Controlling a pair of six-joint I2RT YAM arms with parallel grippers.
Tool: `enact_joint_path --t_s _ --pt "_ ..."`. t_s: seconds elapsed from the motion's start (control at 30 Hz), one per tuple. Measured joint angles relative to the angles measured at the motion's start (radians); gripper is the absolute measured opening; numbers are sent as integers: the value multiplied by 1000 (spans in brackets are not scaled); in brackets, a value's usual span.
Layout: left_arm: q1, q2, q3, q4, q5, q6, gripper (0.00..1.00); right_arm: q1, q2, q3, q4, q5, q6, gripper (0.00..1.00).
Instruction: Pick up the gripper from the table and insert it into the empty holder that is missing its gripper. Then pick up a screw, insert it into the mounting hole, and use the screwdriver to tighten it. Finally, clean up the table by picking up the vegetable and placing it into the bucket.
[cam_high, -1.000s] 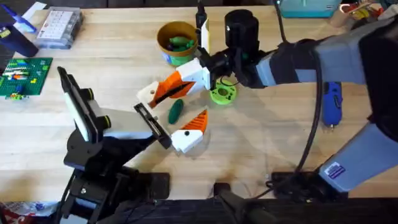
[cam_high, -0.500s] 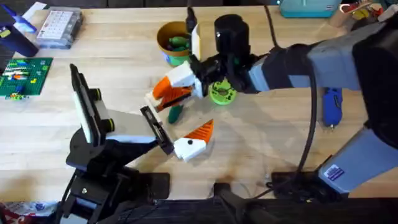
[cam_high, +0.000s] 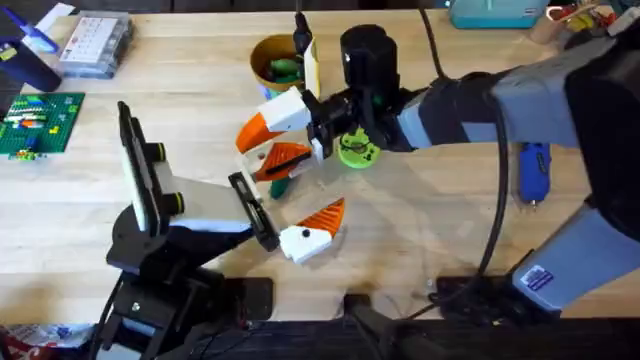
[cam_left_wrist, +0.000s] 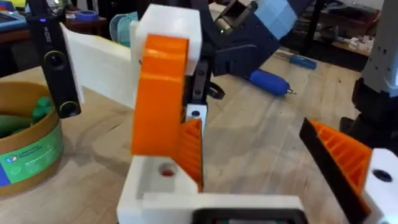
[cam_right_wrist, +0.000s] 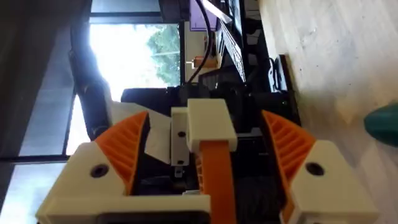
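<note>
Wooden table (cam_high: 450, 240), right gripper (cam_high: 275, 142) with fingers spread around the gripper (cam_right_wrist: 208, 140), bucket (cam_high: 272, 62) just beyond it holding green toys, vegetable (cam_high: 281, 182) directly beneath, holder (cam_high: 253, 212) nearby.

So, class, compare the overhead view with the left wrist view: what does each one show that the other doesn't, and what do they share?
Overhead alone: the green brick plate, the clear parts box, the green disc and the vegetable lying on the table.
Left wrist alone: the readable lettering on the bucket's label.
Both: the bucket with green items inside, the blue screwdriver on the table, and the right arm reaching in.
</note>
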Motion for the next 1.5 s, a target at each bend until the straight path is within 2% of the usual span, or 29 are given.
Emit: enact_joint_path --t_s 0.37,0.77,1.17,1.27,1.5 --pt "0 0 0 0 2 0 988 -6 0 0 -2 0 0 994" --pt "0 0 0 0 3 0 986 -140 0 0 -5 -38 -1 996" --pt "0 0 0 0 3 0 986 -175 0 0 -6 -51 -7 995" --pt "0 0 0 0 3 0 986 -198 0 0 -6 -6 -25 995" --pt "0 0 0 0 3 0 986 -240 0 0 -6 188 -107 995"
